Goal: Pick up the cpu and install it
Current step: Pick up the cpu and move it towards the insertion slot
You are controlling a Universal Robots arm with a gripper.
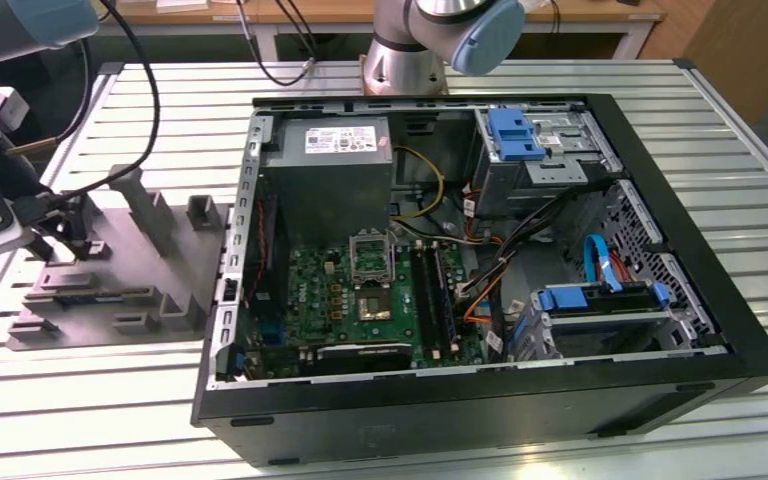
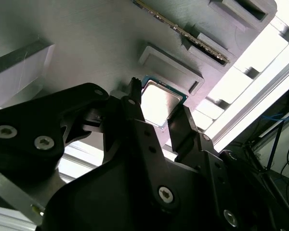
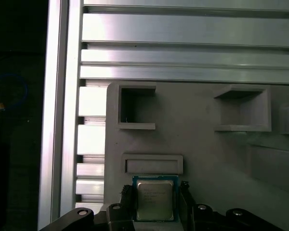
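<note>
Since the work stands at the pick-up, we note the cpu point(image 3: 155, 198) first. It lies flat in the grey fixture plate point(image 1: 104, 290), just beside a low rectangular ledge point(image 3: 152, 164), with its silvery lid facing up. The plate rests on the slatted aluminium table point(image 1: 91, 400), at the exterior view's left. It is well apart from the open computer case point(image 1: 491, 250) and from the socket point(image 1: 371, 255) on the green board.

The gripper point(image 3: 155, 203) hangs directly over the chip. Its fingers point(image 3: 127, 199) are closed, one against each of two opposite edges, with the chip between them. In the second wrist view the cpu point(image 2: 159, 102) shows between the same dark fingers point(image 2: 135, 108). The pads are already pressing on the rim. The chip looks seated on the plate, not lifted.

Handling, in our judgement:
- **Weight and stiffness:** very light, thin and stiff, so it will not flex.
- **Surface:** the lid is smooth and probably slippery.
- **Fragility:** the underside contacts are likely delicate.
- **Where to hold:** by the two opposite edges of the darker rim, squarely and level, with modest force.
- **Risk:** a tilted hold could let it pivot or slip out.
</note>
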